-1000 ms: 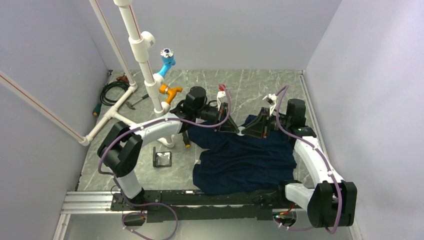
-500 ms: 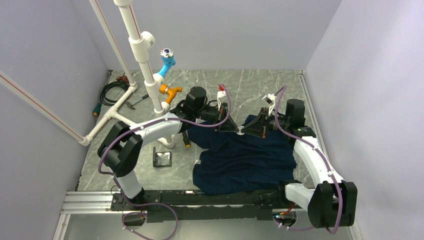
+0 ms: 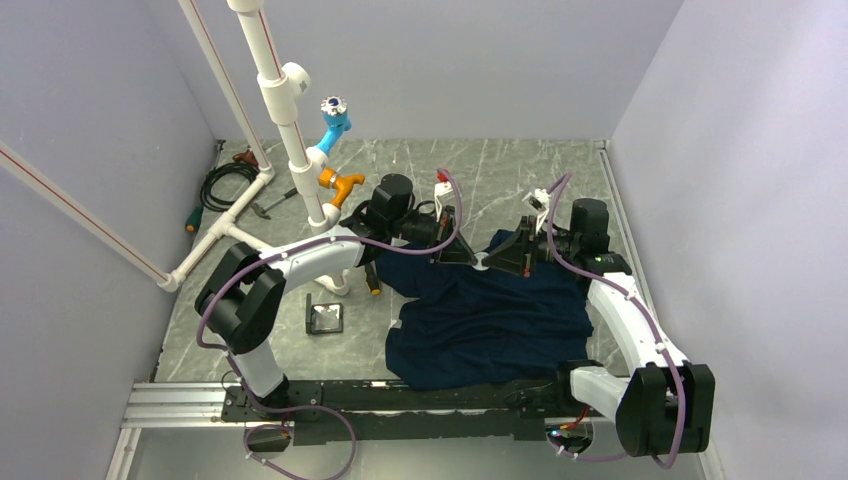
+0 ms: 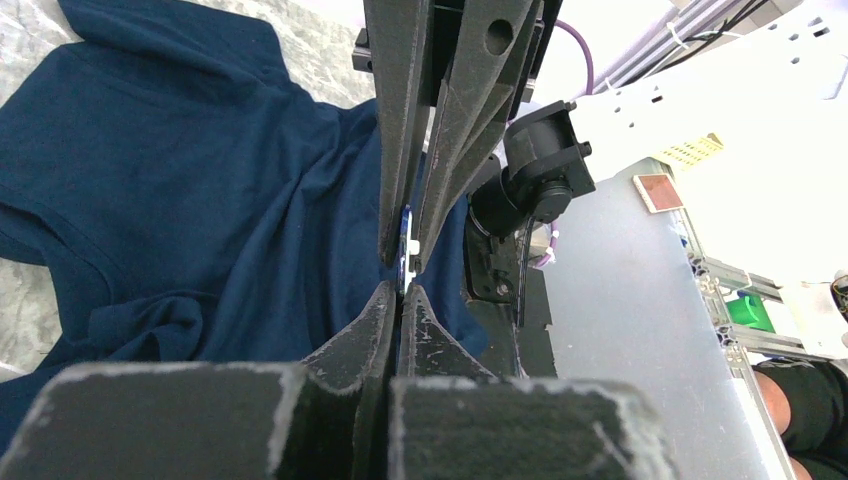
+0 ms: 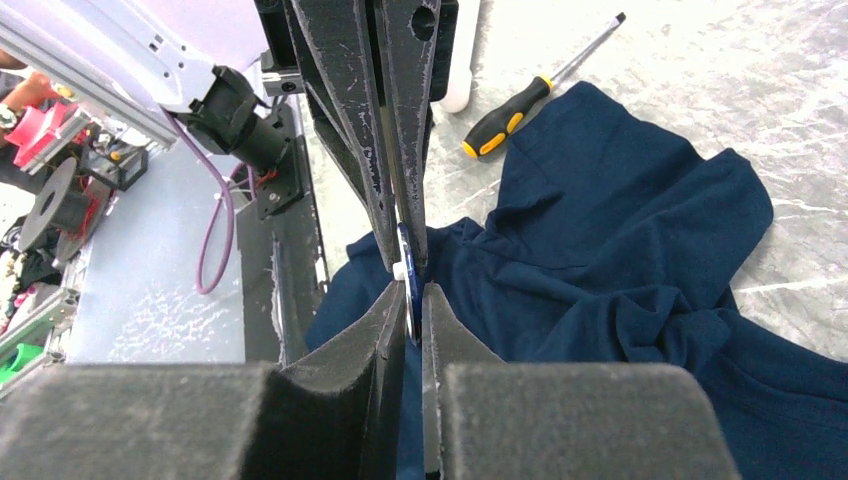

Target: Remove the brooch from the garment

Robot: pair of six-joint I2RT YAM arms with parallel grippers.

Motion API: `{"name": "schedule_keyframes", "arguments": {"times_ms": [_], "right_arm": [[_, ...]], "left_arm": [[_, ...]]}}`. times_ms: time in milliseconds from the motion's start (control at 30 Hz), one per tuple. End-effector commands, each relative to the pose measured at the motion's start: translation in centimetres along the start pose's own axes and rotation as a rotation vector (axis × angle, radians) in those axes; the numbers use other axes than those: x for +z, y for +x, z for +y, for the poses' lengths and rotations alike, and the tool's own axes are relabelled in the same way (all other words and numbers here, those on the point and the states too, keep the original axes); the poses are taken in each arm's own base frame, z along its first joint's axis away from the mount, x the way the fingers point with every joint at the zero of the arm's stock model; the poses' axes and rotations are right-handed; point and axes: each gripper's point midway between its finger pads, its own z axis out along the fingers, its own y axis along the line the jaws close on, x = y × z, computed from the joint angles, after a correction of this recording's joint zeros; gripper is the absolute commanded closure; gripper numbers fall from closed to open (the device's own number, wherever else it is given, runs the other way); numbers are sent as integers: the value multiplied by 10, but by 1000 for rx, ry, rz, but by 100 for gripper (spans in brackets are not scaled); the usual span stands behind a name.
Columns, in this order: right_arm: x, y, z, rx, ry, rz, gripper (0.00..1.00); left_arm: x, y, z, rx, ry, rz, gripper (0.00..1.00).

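At the garment's [image 3: 490,320] twelve o'clock edge, my right tool [image 5: 412,300] grips the brooch [image 5: 409,262]. My left tool [image 4: 400,298], at the same edge, is clenched.

Left arm [image 3: 310,255]: extended toward 2 o'clock.
Left claw [image 3: 471,259]: pressed fully closed.
Right arm [image 3: 625,310]: extended toward 11 o'clock.
Right claw [image 3: 496,263]: pinched to a slit, set tip to tip with left claw.

Pale lilac walls [image 3: 450,60]; grey marbled floor [image 3: 500,165]
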Motion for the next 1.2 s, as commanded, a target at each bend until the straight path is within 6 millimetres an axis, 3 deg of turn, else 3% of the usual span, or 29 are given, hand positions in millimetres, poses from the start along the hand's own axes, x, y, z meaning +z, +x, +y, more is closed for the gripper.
{"name": "schedule_keyframes", "arguments": {"times_ms": [0, 333, 600, 733, 967, 1167], "right_arm": [[-6, -10, -17, -108, 99, 0, 89], [-7, -6, -8, -128, 61, 21, 80], [-8, -13, 12, -146, -34, 14, 51], [-9, -17, 12, -139, -27, 6, 39], [-30, -36, 3, -104, 22, -74, 25], [-47, -50, 5, -131, 37, -105, 21]], "left_arm": [[-9, -13, -22, 60, 62, -11, 100], [-8, -10, -11, 55, 30, 1, 100], [-5, -8, 5, 52, -45, 36, 100], [-4, -2, 10, 75, -93, 90, 100], [-10, 37, 11, 219, -221, 324, 100], [-46, 72, 18, 254, -349, 523, 100]]}}
